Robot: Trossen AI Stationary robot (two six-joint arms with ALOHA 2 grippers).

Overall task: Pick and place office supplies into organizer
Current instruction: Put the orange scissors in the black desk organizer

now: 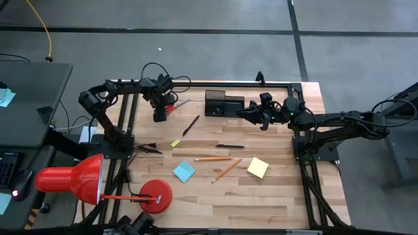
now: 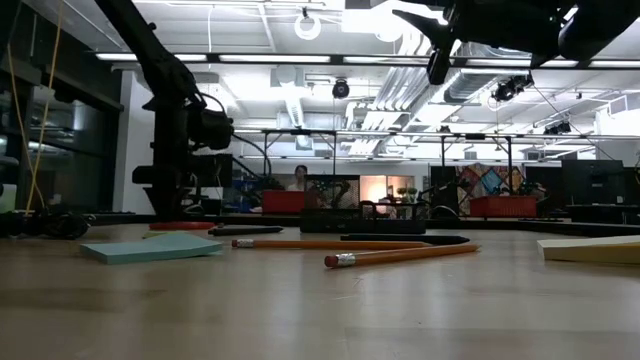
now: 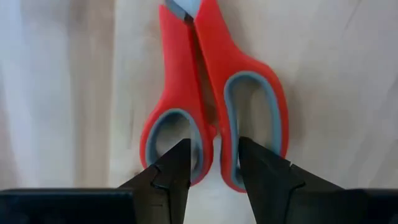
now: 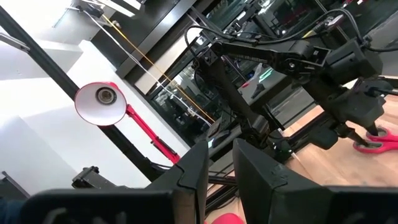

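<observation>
Left end effector (image 3: 214, 171): down over the red-handled scissors (image 3: 214, 93) at the far left part of the surface (image 1: 281, 196); its two dark fingers (image 3: 171, 171) stand a narrow gap apart, their tips at the finger loops of the handles, one tip over each loop; nothing is gripped between them.
Red-handled scissors: flat on the wood, blades closed, handles toward the left arm's wrist camera.
Right end effector (image 4: 221, 165): raised off the surface just beside the organizer (image 1: 223, 103), on its right; fingers nearly together, only a slim gap showing, nothing between them.
Organizer: black box at the far middle of the surface, between the two arms.
Black pens: one (image 1: 191, 125) lies slanted near the organizer's front left; the other (image 1: 230, 146) lies level, nearer the middle.
Orange pencils: one (image 1: 213, 159) level, one (image 1: 226, 170) slanted, close together in the middle.
Blue sticky-note pad (image 1: 183, 172): left of the pencils.
Yellow sticky-note pad (image 1: 257, 168): right of the pencils.
Tiny yellow block (image 1: 175, 143): left of the level pen.
Red desk lamp (image 1: 68, 181): at the near left corner.
</observation>
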